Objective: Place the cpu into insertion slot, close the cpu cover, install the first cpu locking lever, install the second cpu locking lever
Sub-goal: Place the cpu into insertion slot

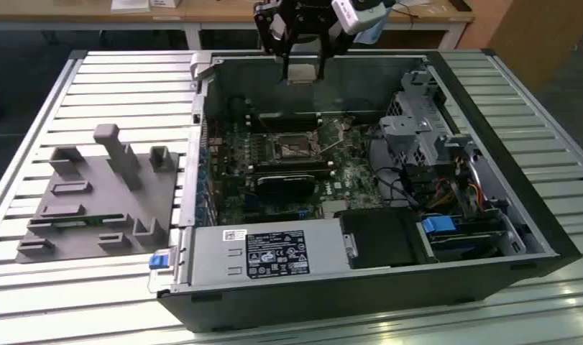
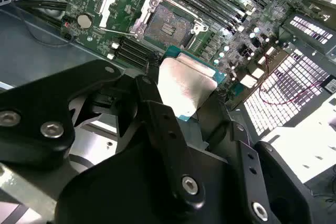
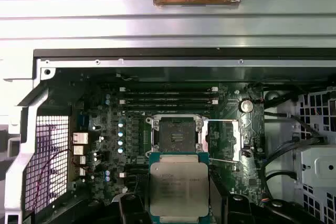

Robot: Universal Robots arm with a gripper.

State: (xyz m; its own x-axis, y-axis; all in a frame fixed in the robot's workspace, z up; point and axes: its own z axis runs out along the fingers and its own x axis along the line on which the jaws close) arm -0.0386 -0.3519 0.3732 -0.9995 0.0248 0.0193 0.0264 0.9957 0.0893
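Slatted metal table (image 1: 109,79) with an open computer case (image 1: 521,237) lying on it. I have the end effector (image 1: 303,65) hanging over the case's far edge in the exterior view. Its fingers (image 2: 157,114) are clamped on two opposite edges of the cpu (image 3: 178,184), with the metal top facing the first wrist camera. The chip is in the air and touches nothing else.

Below it on the motherboard (image 3: 105,129) sits the insertion slot (image 3: 176,132), bare, with nothing seated in it. The cpu cover (image 3: 223,140) is swung open just beside the slot. Memory slots (image 3: 168,98) run just beyond. A grey fixture (image 1: 90,201) sits on the table well apart, at the exterior view's left.

Handling, my call: the chip is light, rigid and flat. The metal lid is likely slick, so it could slip or tilt in the pinch if knocked. I'd judge the underside contacts and the socket fragile. Best hold is the side edges, never the faces, with the chip level.
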